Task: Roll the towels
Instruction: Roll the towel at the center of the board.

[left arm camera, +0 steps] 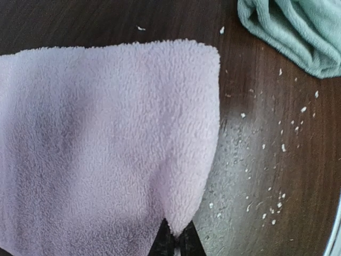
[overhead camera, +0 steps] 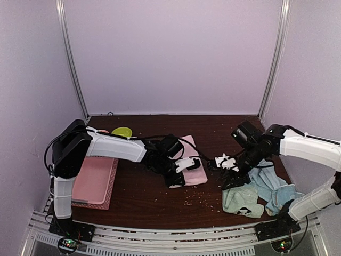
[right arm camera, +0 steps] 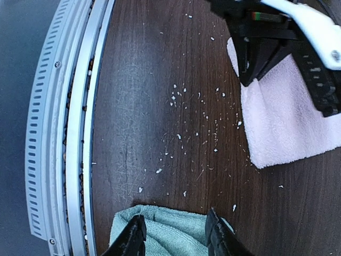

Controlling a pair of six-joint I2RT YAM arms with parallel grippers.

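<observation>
1. The pink towel (left arm camera: 106, 144) lies spread out on the dark table (overhead camera: 144, 197), about midway between the two arms.
2. The left gripper (left arm camera: 175, 237) is clamped on the near edge of the pink towel, close to one corner. A fold of cloth is pinched between its fingertips.
3. The right gripper (right arm camera: 176, 224) hangs to the right of the pink towel, clear of it. Its fingers stand apart with nothing gripped between them.
4. The mint green towel (left arm camera: 298, 29) lies crumpled to the right of the pink towel and nearer the table's front edge, with bare table between the two. The right gripper sits over its edge; whether the fingers touch the cloth cannot be told.
5. The light blue towels (overhead camera: 272, 186) are heaped further right of the pink towel, touching the mint green one.
6. White crumbs (left arm camera: 282, 146) are scattered on the table between the pink towel and the mint green towel.
7. A pink basket (overhead camera: 111, 186) sits well to the left of the pink towel.
8. A yellow-green bowl (overhead camera: 121, 132) stands to the left of the pink towel and further back.
</observation>
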